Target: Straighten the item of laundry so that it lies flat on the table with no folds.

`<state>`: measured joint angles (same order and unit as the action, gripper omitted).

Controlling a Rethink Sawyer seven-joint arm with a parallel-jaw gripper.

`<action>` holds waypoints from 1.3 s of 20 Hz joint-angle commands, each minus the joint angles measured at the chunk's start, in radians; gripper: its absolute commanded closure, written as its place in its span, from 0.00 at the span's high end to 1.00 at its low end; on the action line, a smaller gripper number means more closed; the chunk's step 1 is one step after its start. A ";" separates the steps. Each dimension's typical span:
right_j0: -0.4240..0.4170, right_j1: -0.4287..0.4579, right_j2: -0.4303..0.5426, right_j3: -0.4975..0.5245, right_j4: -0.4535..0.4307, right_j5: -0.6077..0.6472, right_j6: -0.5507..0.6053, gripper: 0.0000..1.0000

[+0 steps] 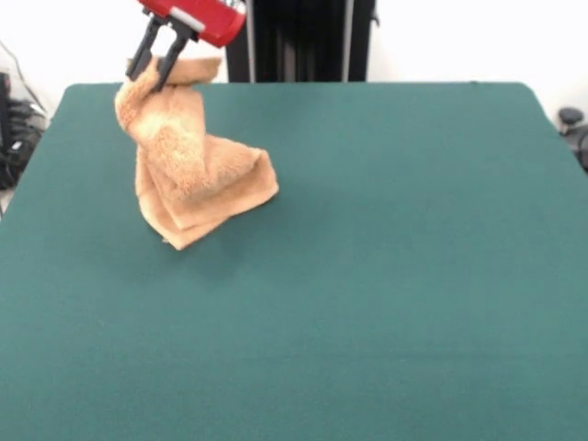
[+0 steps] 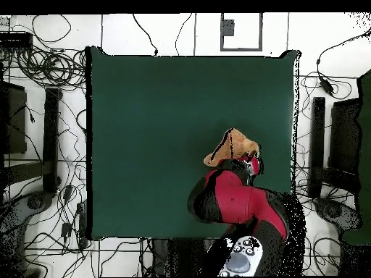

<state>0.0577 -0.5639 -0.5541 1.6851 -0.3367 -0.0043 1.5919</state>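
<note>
The towel (image 1: 188,165) hangs from my gripper (image 1: 154,66), whose two black fingers are clamped on its top corner. It is tan-orange terry, twisted and folded over itself, its lower end bunched and resting on the green table (image 1: 386,276), toward the far left in the front view. From overhead my red arm (image 2: 235,203) covers part of it.
</note>
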 commanded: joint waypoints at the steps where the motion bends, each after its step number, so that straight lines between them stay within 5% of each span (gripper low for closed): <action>1: 0.019 -0.062 0.142 0.009 -0.063 0.139 0.005 0.00; 26: 0.049 -0.130 0.138 -0.026 -0.117 0.281 0.029 0.00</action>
<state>0.0779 -0.6957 -0.5389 1.6722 -0.4240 0.1731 1.5919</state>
